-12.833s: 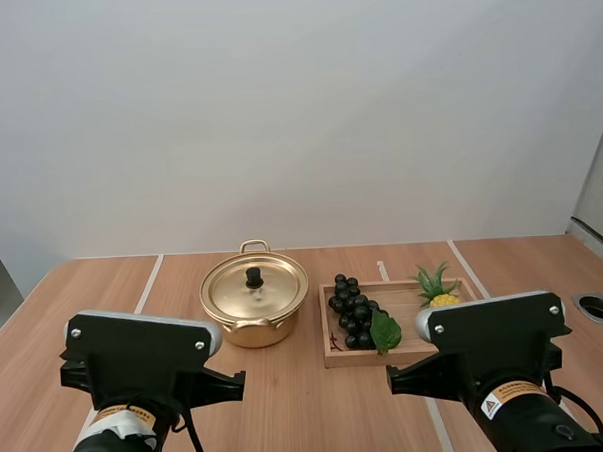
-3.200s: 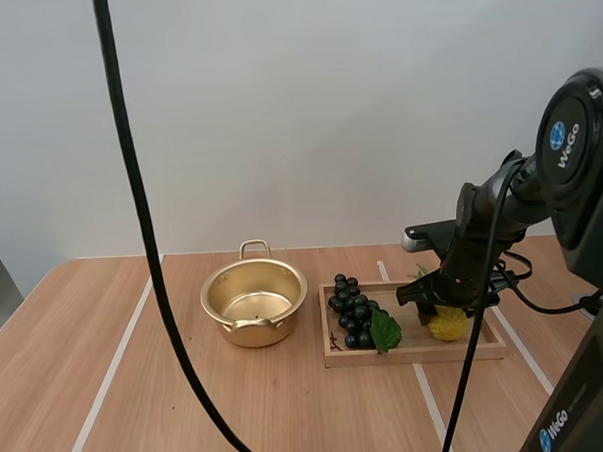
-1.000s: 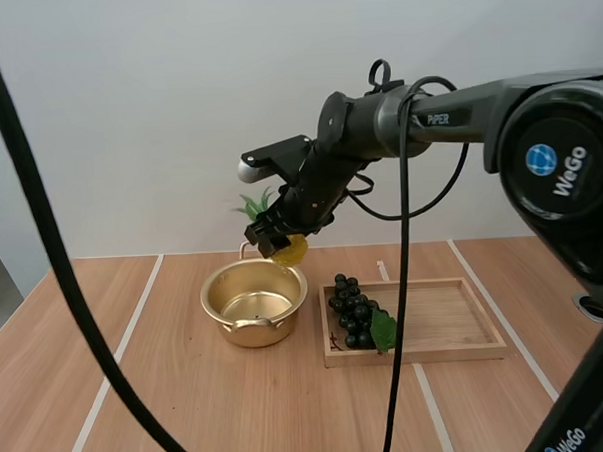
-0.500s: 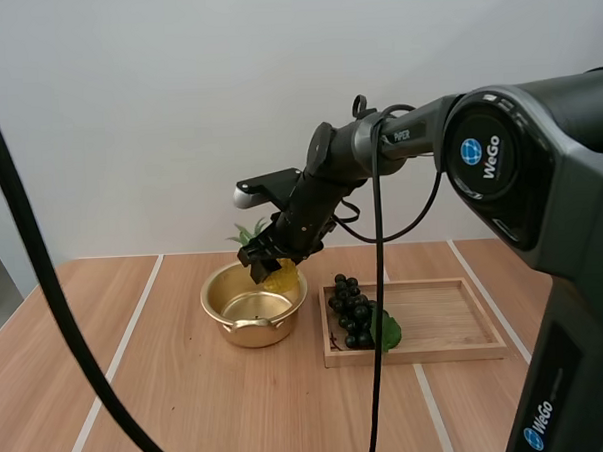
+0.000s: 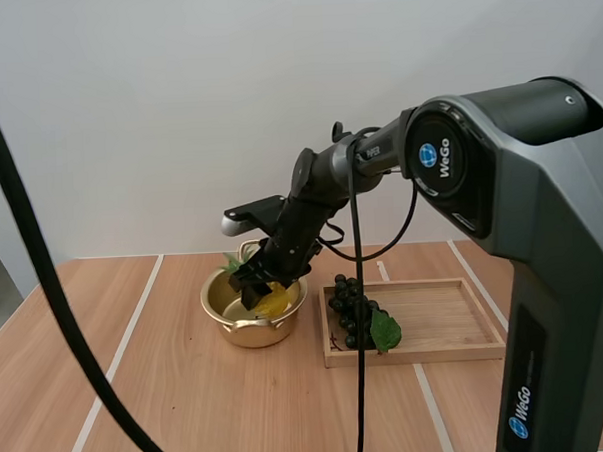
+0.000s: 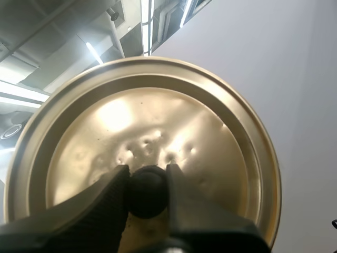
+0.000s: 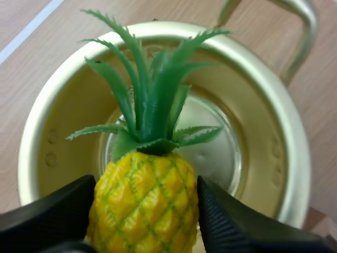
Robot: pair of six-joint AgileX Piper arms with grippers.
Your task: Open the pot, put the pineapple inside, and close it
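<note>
Two grips: right gripper [image 7: 143, 219] pinches the pineapple [image 7: 143, 197], apparently inside the pot [image 7: 266, 158]; left gripper [image 6: 147, 182] clamps the lid [image 6: 158, 118] by its knob [image 6: 148, 192].

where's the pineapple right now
In the high view the pineapple is pinched in the right gripper at the open pot's mouth, left of the wooden tray holding the grapes.

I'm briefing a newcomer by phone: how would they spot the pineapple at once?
On the wooden table stands an open golden pot, beside a wooden tray with dark grapes. At the pot's mouth the right hand pinches the pineapple: the only yellow, cross-hatched fruit, topped with spiky green leaves.
</note>
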